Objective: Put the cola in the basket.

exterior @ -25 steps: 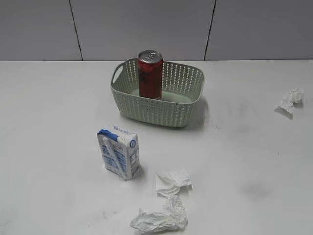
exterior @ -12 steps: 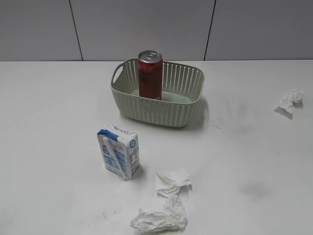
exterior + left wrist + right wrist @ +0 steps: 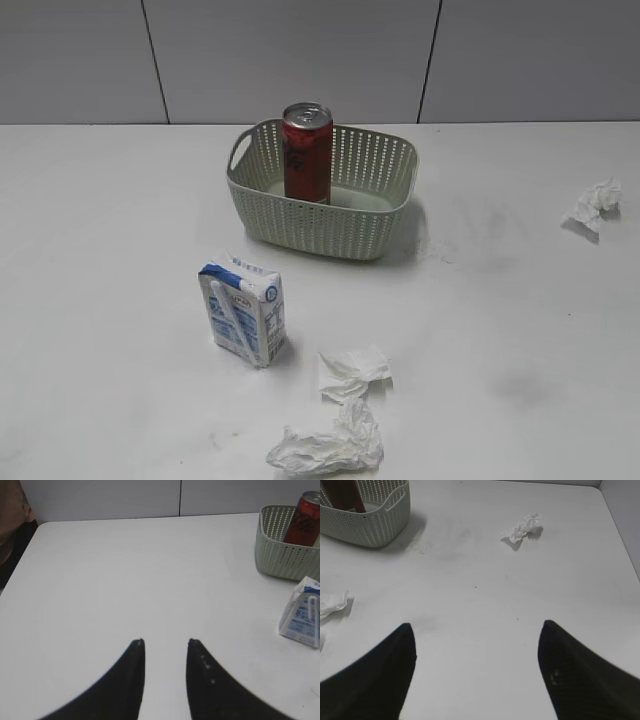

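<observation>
Two tools hang over the white tabletop [image 3: 120, 250], both with nothing in them. The left tool [image 3: 165, 642] has its jaws a narrow gap apart; the right tool [image 3: 477, 627] is spread wide. The cola [image 3: 307, 152] stands upright inside the basket [image 3: 320, 225], far ahead and to the right of the left tool, and ahead to the left of the right tool. A milk carton [image 3: 301, 619] sits right of the left tool. One crumpled tissue [image 3: 522, 528] lies well ahead of the right tool, another [image 3: 332, 603] off to its left.
</observation>
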